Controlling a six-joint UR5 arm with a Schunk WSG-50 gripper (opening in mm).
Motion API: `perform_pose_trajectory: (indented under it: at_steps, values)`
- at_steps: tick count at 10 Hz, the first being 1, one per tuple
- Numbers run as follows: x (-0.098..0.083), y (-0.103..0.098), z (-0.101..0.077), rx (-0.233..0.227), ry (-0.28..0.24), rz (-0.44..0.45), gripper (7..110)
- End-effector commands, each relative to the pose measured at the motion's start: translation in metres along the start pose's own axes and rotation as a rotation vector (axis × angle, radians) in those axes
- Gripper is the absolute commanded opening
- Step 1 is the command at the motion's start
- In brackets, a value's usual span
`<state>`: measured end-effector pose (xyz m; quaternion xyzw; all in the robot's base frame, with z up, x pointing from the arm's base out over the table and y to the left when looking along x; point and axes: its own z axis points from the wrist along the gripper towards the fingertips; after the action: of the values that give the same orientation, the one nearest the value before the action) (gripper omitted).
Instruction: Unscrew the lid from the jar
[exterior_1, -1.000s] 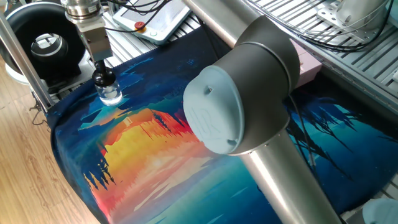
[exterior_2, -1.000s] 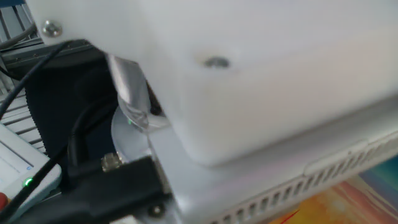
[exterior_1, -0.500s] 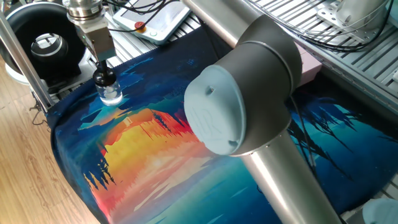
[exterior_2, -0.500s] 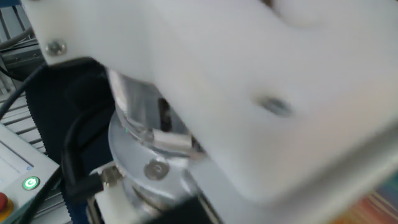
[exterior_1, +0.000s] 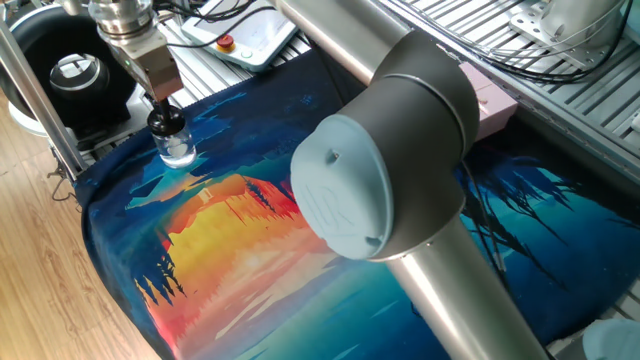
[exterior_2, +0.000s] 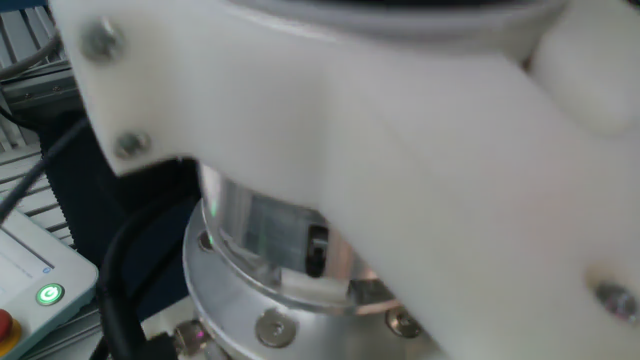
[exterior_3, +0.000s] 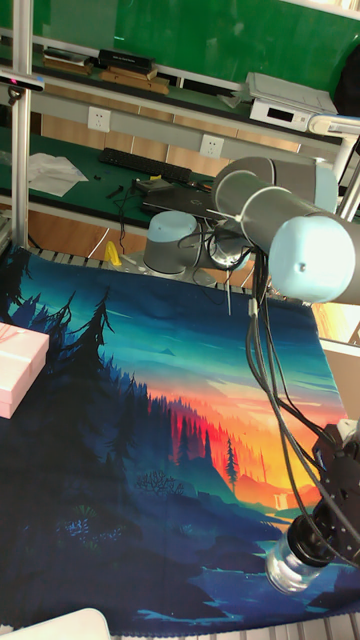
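From where I stand, one fixed view gives the clearest look: the jar (exterior_1: 178, 148) sits upright on the painted cloth (exterior_1: 250, 240) toward ten o'clock of the picture, near the cloth's edge, with the lid (exterior_1: 167, 124) on its neck. The gripper (exterior_1: 164, 104) comes straight down over it, its fingers (exterior_1: 160, 75) reaching the lid, though I cannot tell from here whether they clamp it or merely stand beside it. At eleven o'clock a black ring-shaped device (exterior_1: 72, 72) with a silver centre rests off the cloth. The other fixed view shows none of this; it is filled by blurred white housing (exterior_2: 400, 150) and a metal flange (exterior_2: 270, 270), with a green lit button (exterior_2: 47, 295) at eight o'clock. The tall fixed view shows the pink gift box (exterior_3: 20, 368) at nine o'clock and the wrist (exterior_3: 300, 555) at five o'clock, the jar visible beneath it. No writing is legible anywhere.
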<state>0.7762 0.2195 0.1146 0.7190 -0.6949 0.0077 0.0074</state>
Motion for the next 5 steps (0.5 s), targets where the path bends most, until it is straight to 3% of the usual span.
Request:
perform_pose_trajectory:
  at_steps: [1, 5]
  values:
    - [-0.001, 0.000, 0.006, 0.013, -0.011, -0.033, 44]
    - [-0.001, 0.009, -0.007, 0.006, 0.001, -0.008, 44]
